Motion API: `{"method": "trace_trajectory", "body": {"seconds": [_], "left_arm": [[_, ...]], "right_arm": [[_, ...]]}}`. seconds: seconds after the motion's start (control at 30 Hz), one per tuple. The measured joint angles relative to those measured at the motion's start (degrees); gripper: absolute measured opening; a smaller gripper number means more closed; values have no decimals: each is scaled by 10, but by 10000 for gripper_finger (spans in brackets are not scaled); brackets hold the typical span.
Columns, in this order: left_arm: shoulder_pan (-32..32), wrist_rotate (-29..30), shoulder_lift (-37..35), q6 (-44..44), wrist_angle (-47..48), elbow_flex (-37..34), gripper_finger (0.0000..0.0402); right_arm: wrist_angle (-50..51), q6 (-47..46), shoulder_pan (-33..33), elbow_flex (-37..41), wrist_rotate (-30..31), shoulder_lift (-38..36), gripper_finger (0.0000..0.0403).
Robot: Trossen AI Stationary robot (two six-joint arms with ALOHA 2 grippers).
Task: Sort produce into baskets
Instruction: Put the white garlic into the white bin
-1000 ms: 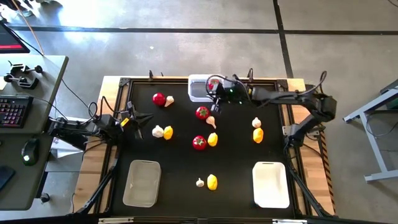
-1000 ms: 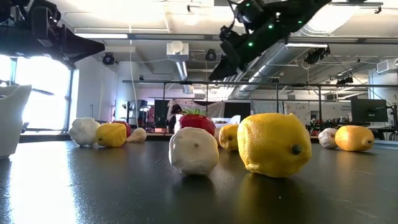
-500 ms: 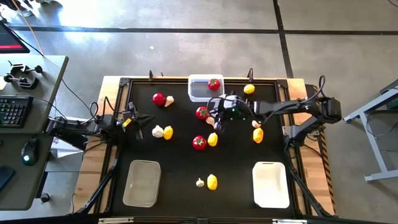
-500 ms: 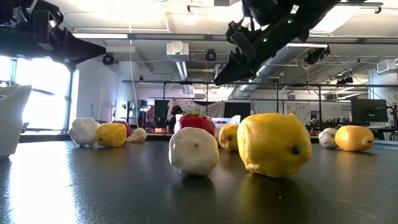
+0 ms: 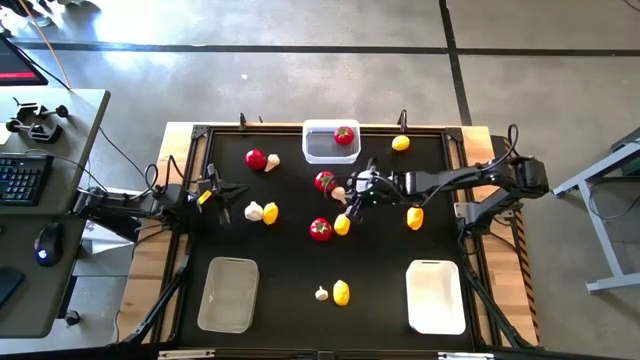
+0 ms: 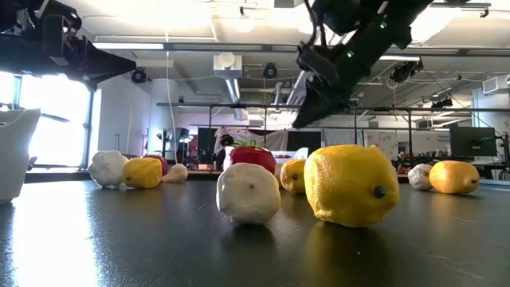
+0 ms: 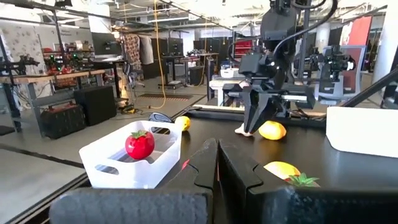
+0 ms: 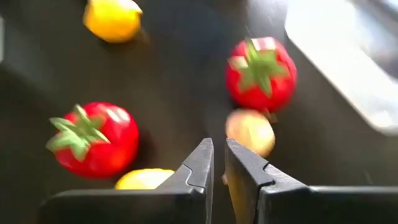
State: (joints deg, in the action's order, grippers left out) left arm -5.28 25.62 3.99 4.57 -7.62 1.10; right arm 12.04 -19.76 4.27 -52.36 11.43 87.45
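Tomatoes, lemons and garlic bulbs lie scattered on the black table. My right gripper (image 5: 358,192) (image 6: 306,116) hangs above the table's middle, empty, its fingers all but together (image 8: 217,163). Below and just beyond it lie a tomato (image 5: 325,181) (image 8: 260,73) and a garlic bulb (image 5: 340,195) (image 8: 250,130). The clear basket (image 5: 318,150) (image 7: 118,163) at the far edge holds one tomato (image 5: 344,135) (image 7: 140,144). My left gripper (image 5: 236,189) (image 7: 217,163) waits shut and empty at the table's left side.
A beige basket (image 5: 228,294) stands near left and a white basket (image 5: 435,296) near right. Other pieces: tomato (image 5: 256,158), garlic (image 5: 253,211) with lemon (image 5: 270,212), tomato (image 5: 320,229) with lemon (image 5: 342,223), lemons (image 5: 415,216) (image 5: 400,143), garlic (image 5: 321,293) with lemon (image 5: 341,292).
My right gripper has moved from over the clear basket toward the table's near edge and downward, and now hangs by the middle tomato and garlic. The tomato in the clear basket, hidden under the gripper before, now shows.
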Motion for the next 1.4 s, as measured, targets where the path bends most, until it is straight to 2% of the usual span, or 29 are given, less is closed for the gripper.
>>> {"method": "trace_trajectory", "body": {"seconds": [0.13, 0.43, 0.57, 1.03, 1.17, 1.4], "left_arm": [[0, 0, 0, 2, 0, 0, 0], [0, 0, 0, 2, 1, 0, 0], [0, 1, 0, 5, 1, 0, 0], [0, 0, 0, 5, 1, 0, 0], [0, 0, 0, 3, 1, 0, 0], [0, 0, 0, 0, 1, 0, 0]], "right_arm": [[6, -28, 0, 0, 3, 21, 61], [-14, -57, 10, 0, 2, 84, 198], [-32, -65, 23, 0, 9, 108, 216], [-74, -83, 43, 0, -9, 158, 165], [-75, -74, 48, 0, -3, 158, 125], [-73, -30, 51, 0, -3, 153, 20]]}}
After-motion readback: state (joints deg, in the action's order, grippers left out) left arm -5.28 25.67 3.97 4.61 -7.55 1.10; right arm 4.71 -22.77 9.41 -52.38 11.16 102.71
